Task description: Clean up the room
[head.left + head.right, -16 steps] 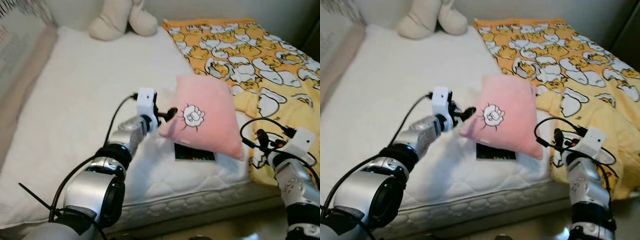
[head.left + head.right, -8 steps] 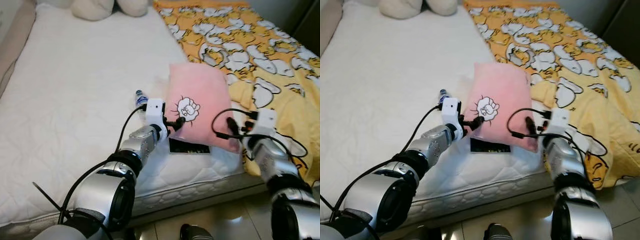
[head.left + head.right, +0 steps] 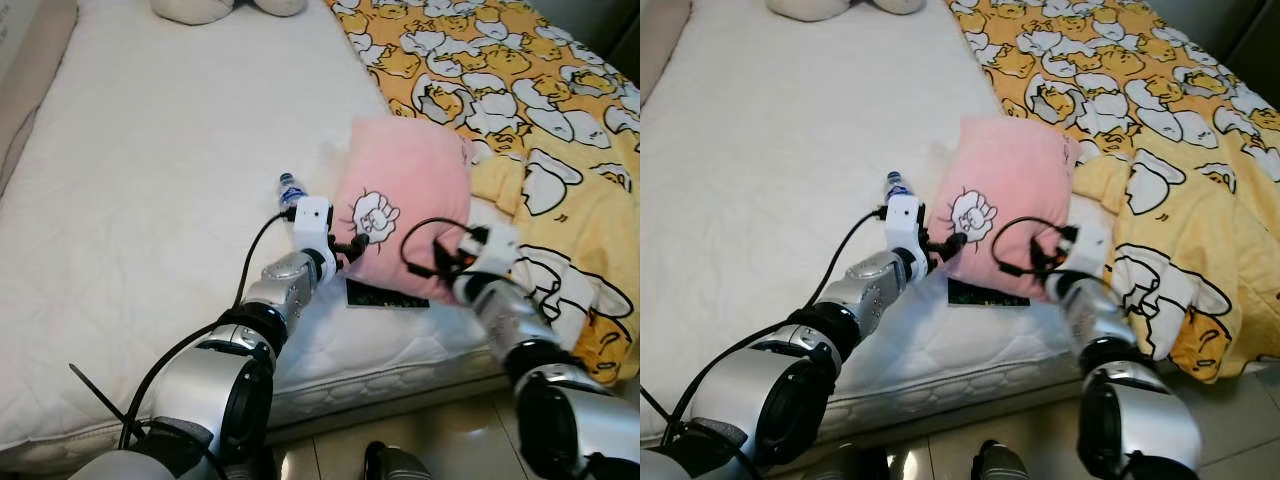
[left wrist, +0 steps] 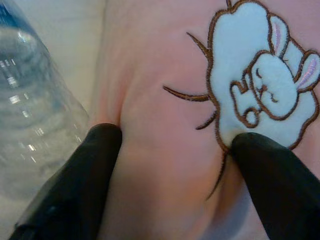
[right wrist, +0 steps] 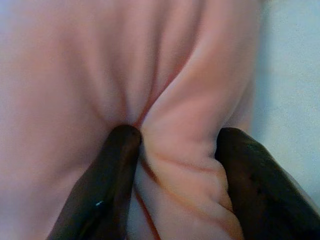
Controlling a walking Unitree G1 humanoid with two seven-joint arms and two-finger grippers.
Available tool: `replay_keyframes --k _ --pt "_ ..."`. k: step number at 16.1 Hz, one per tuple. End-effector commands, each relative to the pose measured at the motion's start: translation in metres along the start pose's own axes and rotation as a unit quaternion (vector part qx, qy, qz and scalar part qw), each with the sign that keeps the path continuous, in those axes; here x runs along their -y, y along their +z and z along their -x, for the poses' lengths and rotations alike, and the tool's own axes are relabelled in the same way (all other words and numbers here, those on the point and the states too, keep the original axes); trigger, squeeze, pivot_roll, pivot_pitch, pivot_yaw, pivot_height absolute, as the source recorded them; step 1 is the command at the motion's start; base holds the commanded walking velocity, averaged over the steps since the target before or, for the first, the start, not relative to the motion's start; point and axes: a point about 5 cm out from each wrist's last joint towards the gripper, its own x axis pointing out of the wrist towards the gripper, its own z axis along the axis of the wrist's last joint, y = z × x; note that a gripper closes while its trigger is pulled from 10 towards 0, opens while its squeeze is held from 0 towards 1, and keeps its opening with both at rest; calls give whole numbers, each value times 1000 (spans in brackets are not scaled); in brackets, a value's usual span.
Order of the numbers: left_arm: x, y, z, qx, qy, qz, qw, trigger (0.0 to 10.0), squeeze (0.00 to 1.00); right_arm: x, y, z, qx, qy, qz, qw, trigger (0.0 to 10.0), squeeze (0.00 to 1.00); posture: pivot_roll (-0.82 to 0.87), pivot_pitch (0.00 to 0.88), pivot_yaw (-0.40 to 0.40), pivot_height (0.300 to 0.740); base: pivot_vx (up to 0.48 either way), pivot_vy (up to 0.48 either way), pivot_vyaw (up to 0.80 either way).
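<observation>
Each pinch takes only a fold of soft fabric, so the pink pillow (image 3: 408, 215) could slip free or sag and knock over the water bottle (image 3: 291, 190) just beside it. The left gripper (image 3: 352, 243) and right gripper (image 3: 447, 262) each squeeze the pillow from either side. It stands near the bed's (image 3: 150, 220) front edge, over a dark book (image 3: 385, 296).
</observation>
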Motion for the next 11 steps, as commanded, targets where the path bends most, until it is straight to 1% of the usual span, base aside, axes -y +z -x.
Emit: replay_keyframes --k 1,2,4,5,6,7,8,9,11 --pt "6 -12 0 -26 -12 31 999 0 0 -5 -6 -1 -15 18 -12 1000 0 0 -160 193 -32 740 0 0 0" --pt "6 -15 0 -30 -18 38 999 0 0 -3 -6 0 -13 21 -15 1000 0 0 -167 190 -32 740 0 0 0" --pt "7 -18 0 -34 -21 35 999 0 0 2 -7 3 -13 21 -12 1000 0 0 -178 188 -31 740 0 0 0" --pt "14 -18 -1 -34 -42 24 998 0 0 7 -9 6 -17 24 -9 1000 0 0 -190 186 -29 740 0 0 0" --pt "17 -19 -1 -36 -51 1 998 0 0 10 -11 8 -19 26 -7 999 0 0 -190 186 -29 740 0 0 0" --pt "17 -20 -1 -36 -53 -1 998 0 0 10 -11 8 -20 30 -2 999 0 0 -192 185 -29 740 0 0 0" --pt "19 -21 -1 -37 -66 1 997 0 0 14 -11 11 -21 41 14 999 0 0 -192 183 -30 740 0 0 0" --pt "20 -21 0 -34 -82 2 996 0 0 19 -12 15 -19 43 17 999 0 0 -192 177 -28 740 0 0 0" --pt "20 -24 0 -31 -85 3 996 0 0 30 -19 23 -24 34 15 999 0 0 -202 170 -19 740 0 0 0"
